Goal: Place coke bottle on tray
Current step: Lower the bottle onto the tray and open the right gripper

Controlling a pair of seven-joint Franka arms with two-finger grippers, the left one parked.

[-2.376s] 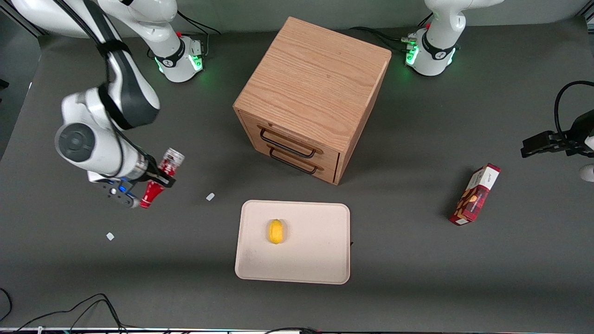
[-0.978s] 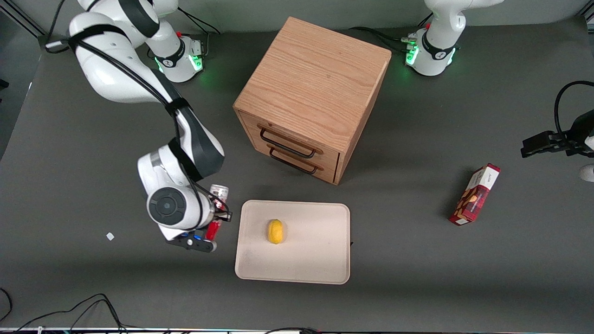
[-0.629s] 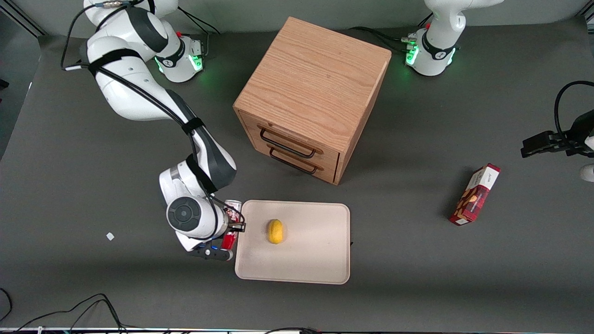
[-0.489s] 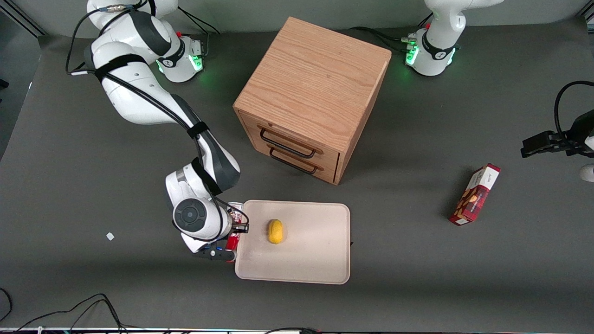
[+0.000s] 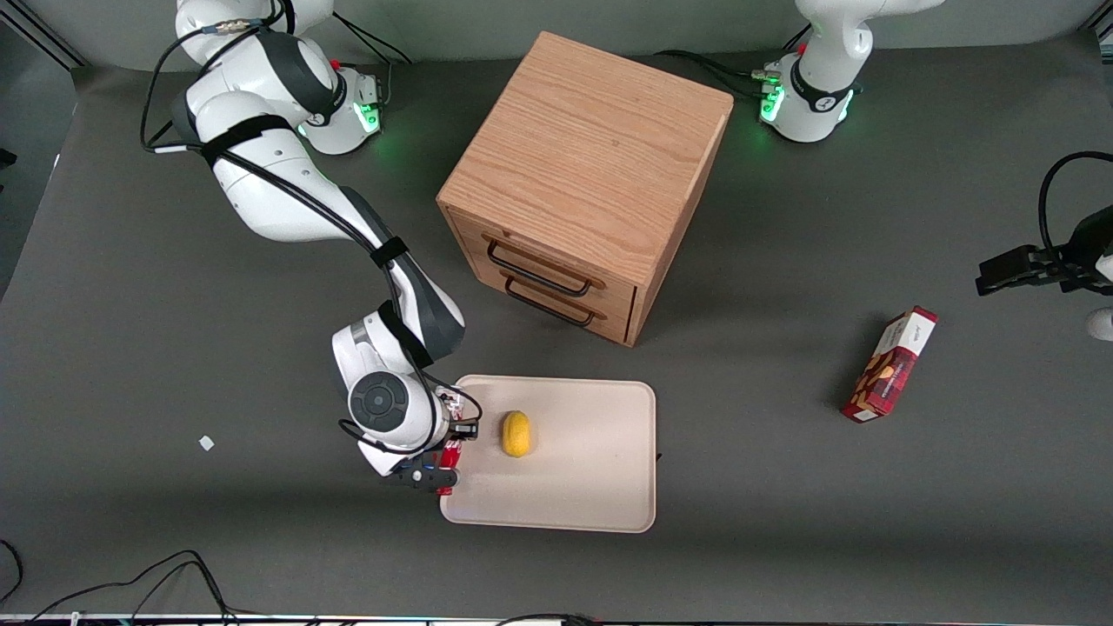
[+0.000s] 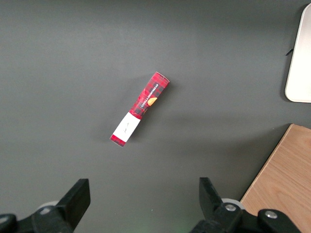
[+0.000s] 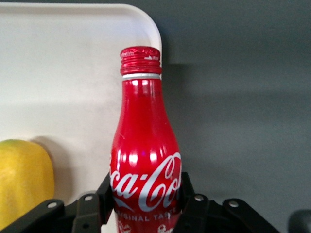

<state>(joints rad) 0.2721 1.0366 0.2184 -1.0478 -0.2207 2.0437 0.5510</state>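
- The claw (image 7: 146,206) is closed on the lower body of the coke bottle (image 7: 145,160), one finger pressed to each side of the white script, with the red cap pointing away from the wrist.
- In the front view the claw (image 5: 445,452) hangs over the edge of the cream tray (image 5: 600,487) that lies toward the working arm's end of the table — the bottle (image 5: 449,454) shows only as a sliver of red beneath the wrist.
- A yellow lemon-like fruit (image 5: 516,433) lies on the tray just beside the claw, apart from the bottle.
- The bottle looks like glossy metal: probably stiff, light, and slick under the pads, so a firm hold on the wide body seems wiser than on the tapering neck.
- Being slim with a small base, it would likely tip easily — it should be set down gently on bare tray, clear of the fruit and the rim.
- A wooden two-drawer cabinet (image 5: 583,187) stands farther from the front camera than the claw, and a red snack box (image 5: 890,363) lies toward the parked arm's end.
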